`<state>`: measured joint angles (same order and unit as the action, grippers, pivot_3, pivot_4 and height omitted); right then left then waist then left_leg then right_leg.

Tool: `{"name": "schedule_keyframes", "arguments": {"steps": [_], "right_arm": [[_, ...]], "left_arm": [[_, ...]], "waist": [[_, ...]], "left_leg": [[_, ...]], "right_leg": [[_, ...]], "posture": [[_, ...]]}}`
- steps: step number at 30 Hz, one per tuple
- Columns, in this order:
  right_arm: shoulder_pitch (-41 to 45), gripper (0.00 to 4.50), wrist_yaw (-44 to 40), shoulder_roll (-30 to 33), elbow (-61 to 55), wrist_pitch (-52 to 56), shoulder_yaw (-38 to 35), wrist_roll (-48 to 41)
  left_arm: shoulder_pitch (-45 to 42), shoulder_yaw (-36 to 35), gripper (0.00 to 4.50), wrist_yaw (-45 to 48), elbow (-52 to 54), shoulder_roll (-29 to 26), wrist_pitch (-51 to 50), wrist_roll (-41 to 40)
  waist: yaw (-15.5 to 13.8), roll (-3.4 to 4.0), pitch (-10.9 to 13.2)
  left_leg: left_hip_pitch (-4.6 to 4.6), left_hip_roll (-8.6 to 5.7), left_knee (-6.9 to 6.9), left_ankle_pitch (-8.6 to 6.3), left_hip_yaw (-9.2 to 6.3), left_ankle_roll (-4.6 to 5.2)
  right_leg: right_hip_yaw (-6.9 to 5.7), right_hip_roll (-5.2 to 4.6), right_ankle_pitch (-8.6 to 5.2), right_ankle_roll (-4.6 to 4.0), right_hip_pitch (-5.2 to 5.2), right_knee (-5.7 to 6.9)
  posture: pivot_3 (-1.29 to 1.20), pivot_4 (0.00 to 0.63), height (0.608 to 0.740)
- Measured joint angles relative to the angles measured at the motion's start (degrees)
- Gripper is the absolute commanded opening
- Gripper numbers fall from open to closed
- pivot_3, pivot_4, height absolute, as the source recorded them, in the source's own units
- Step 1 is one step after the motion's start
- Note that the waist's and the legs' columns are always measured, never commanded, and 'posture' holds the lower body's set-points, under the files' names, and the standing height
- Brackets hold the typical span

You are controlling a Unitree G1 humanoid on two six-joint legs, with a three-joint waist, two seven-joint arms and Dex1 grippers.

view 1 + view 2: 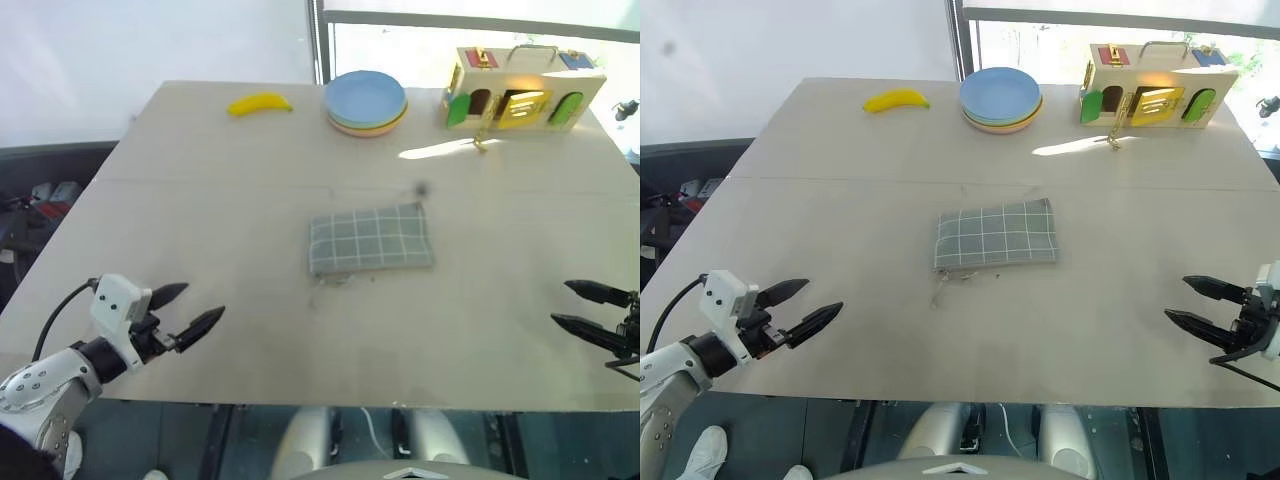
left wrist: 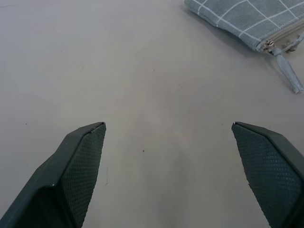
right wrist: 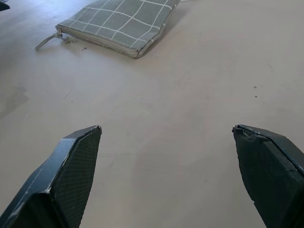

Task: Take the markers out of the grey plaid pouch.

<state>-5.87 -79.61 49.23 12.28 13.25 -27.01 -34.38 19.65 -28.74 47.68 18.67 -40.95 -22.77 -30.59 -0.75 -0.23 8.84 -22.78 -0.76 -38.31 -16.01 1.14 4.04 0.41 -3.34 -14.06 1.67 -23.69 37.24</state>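
The flat grey plaid fabric pouch (image 1: 996,235) is lying zipped in the middle of the pale wooden desk (image 1: 840,200), its zipper pull (image 1: 941,288) trailing off the near left corner; no markers are showing. The left tool (image 1: 800,308) and right tool (image 1: 1197,303) are hovering well apart from it, both spread wide. One should be pinning the fabric while the other is drawing the zipper along

The grey plaid pouch (image 1: 996,236) lies flat with its zipper drawn across, so its contents are concealed. The right gripper (image 1: 592,308) is cut by the right picture edge behind its fingers. Fittings on the far toy house (image 1: 1153,87) are too small to identify.
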Motion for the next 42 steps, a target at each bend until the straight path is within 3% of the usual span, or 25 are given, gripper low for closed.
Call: {"name": "schedule_keyframes", "arguments": {"steps": [30, 38, 42], "right_arm": [[0.9, 4.5, -4.1, 1.1, -0.2, -2.0, -0.1, -1.7], [2.6, 4.5, -5.6, -0.5, -3.9, -7.4, 2.3, -1.5], [3.2, 4.5, -5.8, -1.5, -9.1, -6.3, 2.5, -5.3]], "left_arm": [[-2.2, 2.2, 4.41, -1.3, 1.5, 0.2, -0.8, 0.1], [-16.8, 16.0, 4.41, -6.2, -4.9, 3.3, -6.2, 4.3], [-24.3, 19.4, 4.41, -5.3, -8.7, 7.0, -12.7, 0.3]], "waist": [[0.0, 0.0, 0.0], [-0.1, -0.03, 0.0], [0.1, -0.02, 0.0]], "left_leg": [[0.01, 0.0, -0.01, 0.0, 0.0, 0.0], [0.05, -0.03, -0.11, 0.02, 0.0, 0.0], [0.06, -0.02, -0.11, 0.02, -0.01, 0.0]], "right_leg": [[-0.01, 0.0, 0.03, 0.05, 0.01, 0.0], [-0.02, 0.02, 0.14, 0.23, 0.07, 0.14], [-0.01, 0.06, 0.14, 0.24, 0.02, 0.22]], "posture": [[0.0, 0.15, 0.74], [0.0, 0.15, 0.74], [0.0, 0.15, 0.74]]}}
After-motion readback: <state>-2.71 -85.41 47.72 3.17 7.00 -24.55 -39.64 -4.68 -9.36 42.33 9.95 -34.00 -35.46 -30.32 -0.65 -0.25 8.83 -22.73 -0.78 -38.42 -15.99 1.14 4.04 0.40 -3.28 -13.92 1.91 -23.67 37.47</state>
